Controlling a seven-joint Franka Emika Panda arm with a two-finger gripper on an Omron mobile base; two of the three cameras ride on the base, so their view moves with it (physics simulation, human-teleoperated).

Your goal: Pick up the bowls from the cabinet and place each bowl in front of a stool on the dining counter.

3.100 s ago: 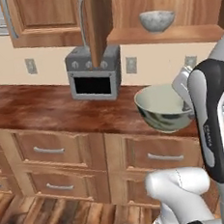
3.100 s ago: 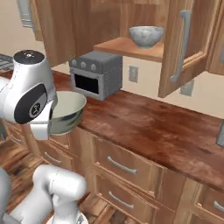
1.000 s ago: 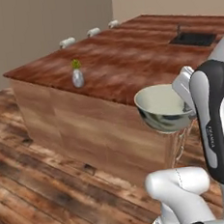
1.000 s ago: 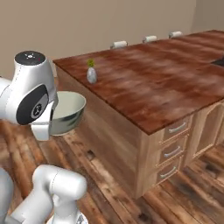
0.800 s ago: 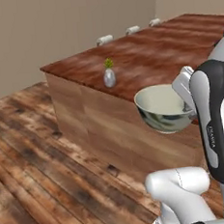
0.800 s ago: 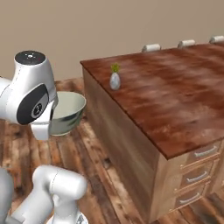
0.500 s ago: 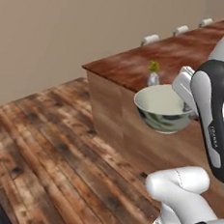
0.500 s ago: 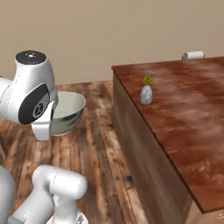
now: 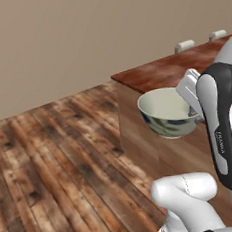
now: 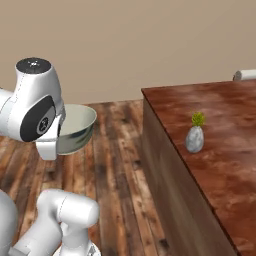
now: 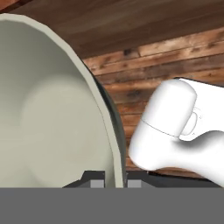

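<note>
A dark green-grey bowl with a pale inside hangs in the air beside my arm, level and upright. My gripper is shut on its rim at the side nearest the arm. From the right base the bowl and gripper sit at the left, over the floor. In the hand view the bowl is seen from above, open inside in view, its rim between my gripper's tips. The dining counter lies to the right, with stool backrests behind its far edge. The cabinet is out of view.
A small grey vase with a green sprig stands on the counter near its corner. Wood plank floor stretches to the left up to a plain beige wall. The counter's wood side drops straight to the floor.
The whole picture has shifted as the base turned: the counter has slid to the right in both base views and more floor and wall show. The bowl stays held in the same pose.
</note>
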